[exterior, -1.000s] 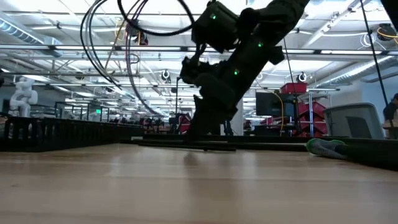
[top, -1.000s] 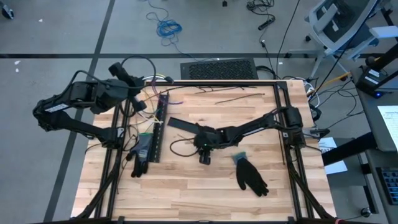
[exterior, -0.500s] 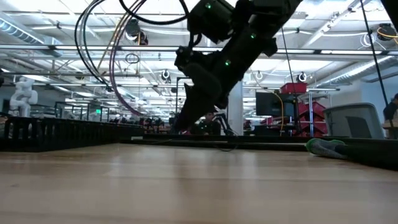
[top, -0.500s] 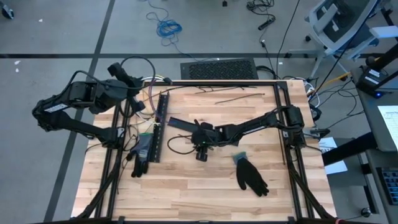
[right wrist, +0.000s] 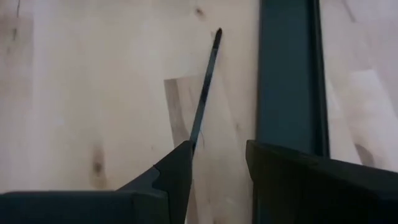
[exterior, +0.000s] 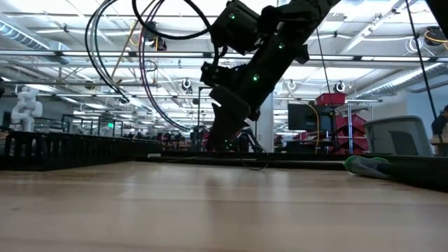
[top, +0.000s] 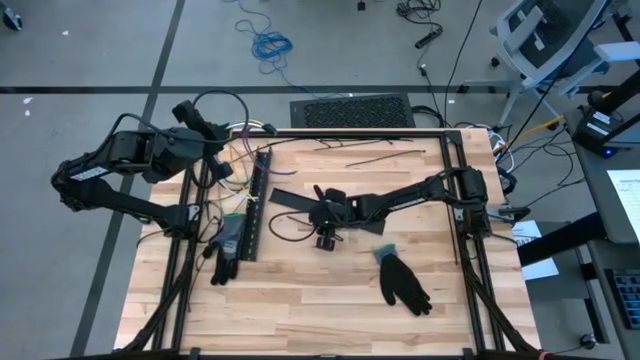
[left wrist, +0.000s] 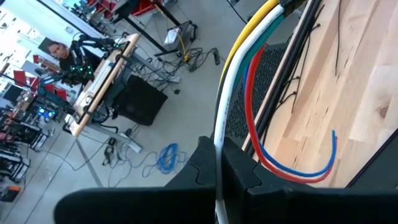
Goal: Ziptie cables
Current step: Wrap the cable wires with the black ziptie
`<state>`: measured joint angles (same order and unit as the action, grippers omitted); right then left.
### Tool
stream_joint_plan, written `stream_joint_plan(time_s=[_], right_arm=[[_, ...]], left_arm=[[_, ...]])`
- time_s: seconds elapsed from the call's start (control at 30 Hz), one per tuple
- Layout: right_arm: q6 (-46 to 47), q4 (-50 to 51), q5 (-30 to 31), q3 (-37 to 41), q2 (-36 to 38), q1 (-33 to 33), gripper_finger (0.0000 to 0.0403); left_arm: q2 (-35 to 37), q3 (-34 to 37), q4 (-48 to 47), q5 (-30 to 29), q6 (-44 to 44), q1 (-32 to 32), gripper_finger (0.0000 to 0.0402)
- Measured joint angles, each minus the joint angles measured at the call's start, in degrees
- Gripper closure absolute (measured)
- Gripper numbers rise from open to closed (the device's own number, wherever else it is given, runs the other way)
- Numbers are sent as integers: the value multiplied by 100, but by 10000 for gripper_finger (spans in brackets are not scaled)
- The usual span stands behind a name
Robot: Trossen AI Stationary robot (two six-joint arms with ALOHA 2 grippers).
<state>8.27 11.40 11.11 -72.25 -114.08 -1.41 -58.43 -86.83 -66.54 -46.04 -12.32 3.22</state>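
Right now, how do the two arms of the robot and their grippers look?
Both arms are dark, almost black, built of jointed links. The left arm bears a pale label and carries looping black cables. The right arm shows small green lights in the low view. The left gripper and right gripper each have two dark, wedge-shaped fingers.
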Motion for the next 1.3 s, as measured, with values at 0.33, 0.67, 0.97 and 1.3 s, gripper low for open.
stream_joint_plan(time_s=[0.33, 0.67, 0.97, 1.3], right_arm=[[149, 4, -469, 0, 0, -99, 259], [155, 13, -330, 0, -11, -116, 259], [155, 106, -334, 2, -14, -122, 263], [155, 89, -336, 4, -17, -122, 301]], left_arm=[[0, 0, 0, -2, 0, 0, 398], [0, 0, 0, -2, 2, 0, 398], [0, 0, 0, -2, -11, 0, 398], [0, 0, 0, -4, -9, 0, 398]])
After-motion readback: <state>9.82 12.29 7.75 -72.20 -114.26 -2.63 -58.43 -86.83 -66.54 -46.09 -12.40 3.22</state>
